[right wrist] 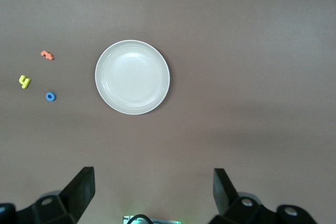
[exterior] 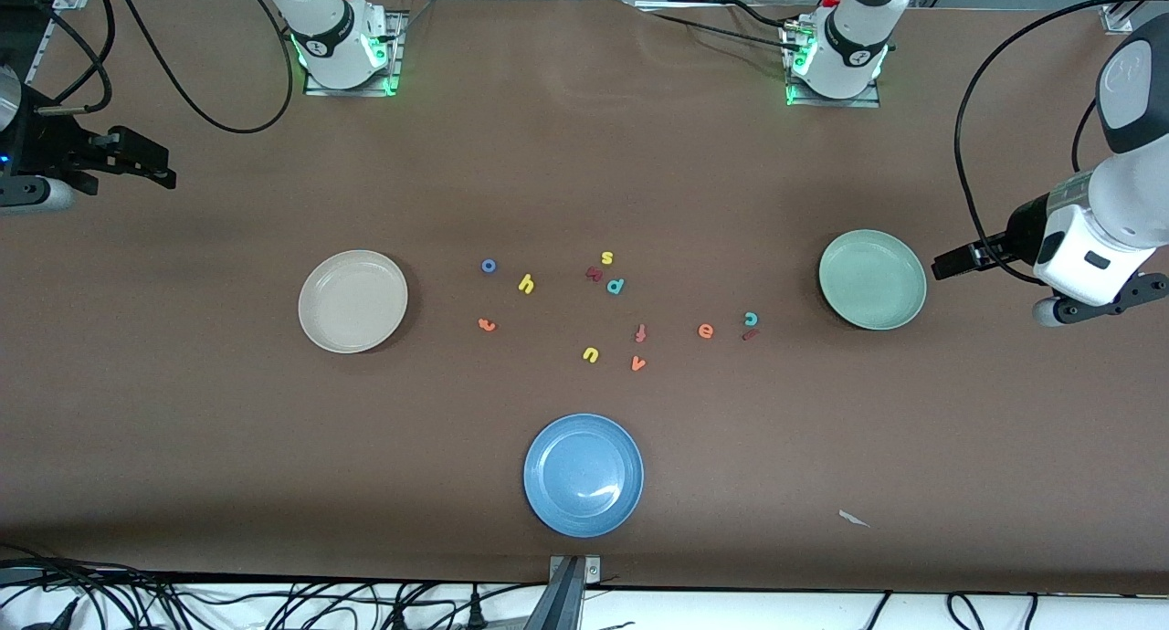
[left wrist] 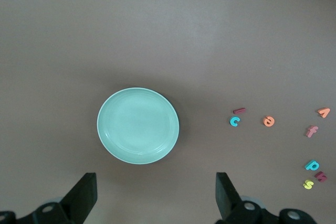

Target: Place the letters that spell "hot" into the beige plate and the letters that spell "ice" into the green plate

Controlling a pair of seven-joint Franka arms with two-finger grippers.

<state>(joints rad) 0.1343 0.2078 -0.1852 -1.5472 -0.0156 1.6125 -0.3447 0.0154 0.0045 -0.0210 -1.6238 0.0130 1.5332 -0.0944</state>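
Observation:
The beige plate (exterior: 352,300) (right wrist: 132,84) and the green plate (exterior: 872,279) (left wrist: 138,125) both hold nothing. Beside the beige plate lie the blue o (exterior: 489,266) (right wrist: 50,96), yellow h (exterior: 526,284) (right wrist: 24,81) and orange t (exterior: 487,324) (right wrist: 47,55). Close to the green plate lie the teal c (exterior: 751,318) (left wrist: 234,121), maroon i (exterior: 751,334) (left wrist: 239,110) and orange e (exterior: 705,330) (left wrist: 268,121). My left gripper (exterior: 945,265) (left wrist: 155,192) hangs open over the table's left-arm end. My right gripper (exterior: 151,166) (right wrist: 154,187) hangs open over the right-arm end.
A blue plate (exterior: 584,475) sits nearest the front camera. Other letters lie mid-table: yellow s (exterior: 607,257), a maroon piece (exterior: 594,273), teal p (exterior: 616,286), reddish f (exterior: 640,333), yellow u (exterior: 590,354), orange v (exterior: 637,363). A white scrap (exterior: 854,519) lies near the front edge.

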